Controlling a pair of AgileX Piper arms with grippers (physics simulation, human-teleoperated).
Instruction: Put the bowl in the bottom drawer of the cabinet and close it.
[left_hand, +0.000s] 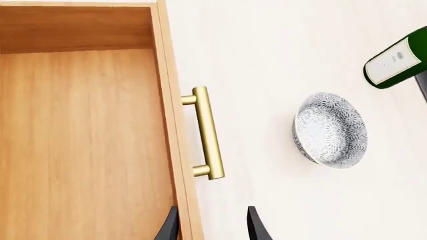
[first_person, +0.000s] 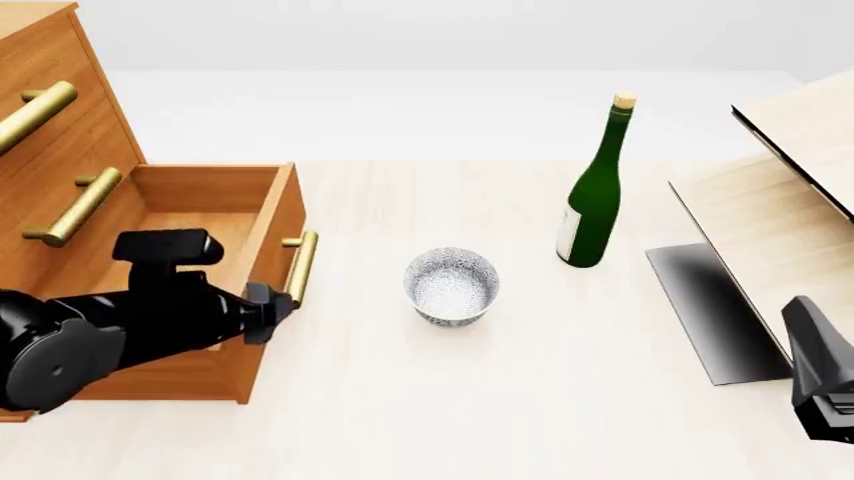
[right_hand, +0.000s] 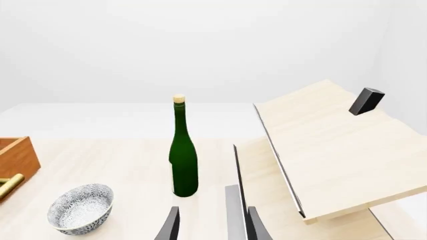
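The white, grey-speckled bowl (first_person: 453, 285) stands upright on the table, just right of the open bottom drawer (first_person: 174, 215); it also shows in both wrist views as the bowl (left_hand: 330, 130) and the bowl (right_hand: 80, 209). The drawer is pulled out of the orange-brown cabinet (first_person: 54, 120) and has nothing inside it. Its brass handle (left_hand: 207, 132) faces the bowl. My left gripper (left_hand: 212, 227) is open at the drawer's front panel, which lies between the fingers in the wrist view, a short way along from the handle. My right gripper (right_hand: 212, 227) is open and holds nothing, well back from the bowl.
A tall green bottle (first_person: 594, 190) stands upright behind and to the right of the bowl. A pale slanted wooden structure (first_person: 787, 200) fills the right side, with a small dark block (right_hand: 366, 101) on top. The right arm (first_person: 821, 380) sits at the lower right.
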